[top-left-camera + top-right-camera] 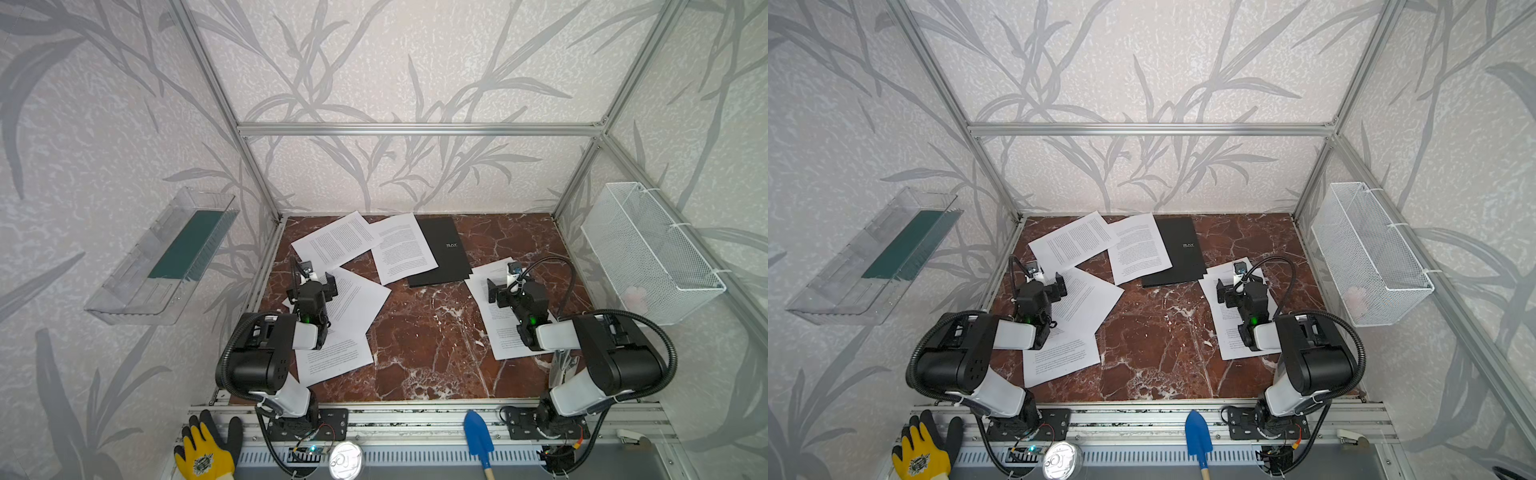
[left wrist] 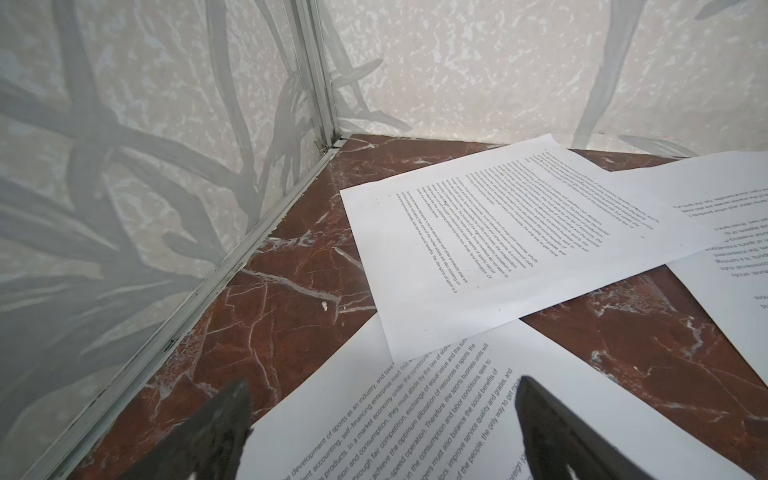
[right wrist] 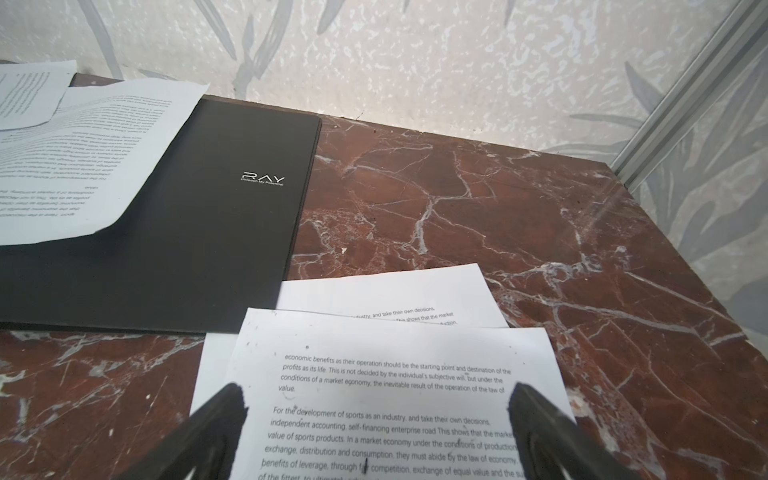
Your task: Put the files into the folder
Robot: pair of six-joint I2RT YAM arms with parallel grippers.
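The black folder (image 1: 446, 253) (image 1: 1183, 253) lies shut and flat at the back middle of the marble table, its "RAY" lettering plain in the right wrist view (image 3: 199, 232). The files are several printed white sheets scattered around it. One (image 1: 401, 247) overlaps the folder's left edge, and another (image 1: 336, 241) (image 2: 478, 232) lies further left. My left gripper (image 1: 312, 286) (image 2: 382, 399) hangs open above a sheet (image 1: 361, 299) on the left. On the right, my right gripper (image 1: 513, 286) (image 3: 376, 399) is open over overlapping sheets (image 1: 498, 332) (image 3: 395, 374). Neither gripper holds anything.
A clear tray (image 1: 137, 282) holding a dark green panel hangs on the left wall. On the right wall is a white wire basket (image 1: 648, 249). A yellow glove (image 1: 205, 453), a tin can (image 1: 345, 459) and a blue trowel (image 1: 478, 436) lie on the front rail.
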